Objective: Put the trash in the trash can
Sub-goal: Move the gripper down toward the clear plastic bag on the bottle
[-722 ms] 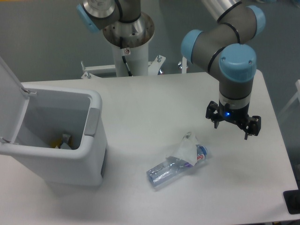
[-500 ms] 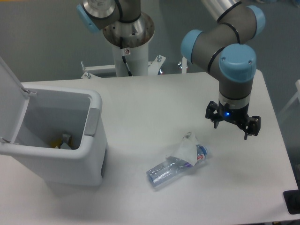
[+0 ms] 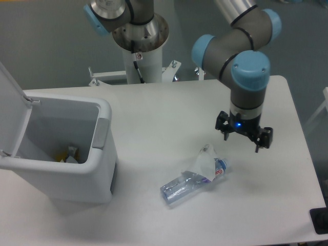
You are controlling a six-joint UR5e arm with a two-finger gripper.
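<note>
Jaws spread wide and holding nothing — the gripper hangs above the table, up and to the right of the trash, at about two o'clock from it.

Your trash lies on the table near centre-right: a clear bottle on its side, clear end pointing toward eight o'clock, red-lettered label end toward two o'clock. A thin whitish plastic sheet is tented over the label end, touching the bottle.

The trash can sits at nine o'clock from the bottle, well apart, lid swung up and back, mouth open. Something small and yellowish already sits at its bottom.

Step in hand, as you would judge it: the approach, nothing picked up yet. Next move calls for coming over the bottle's middle, turning the fingers across its narrow width, then lowering and closing.

Watch the sheet — it may slide off or get pinched alone. The bottle looks partly crushed, so it could squirm under the grip.

Nothing lies between bottle and can. The arm's base column stands at twelve o'clock, off the path.
</note>
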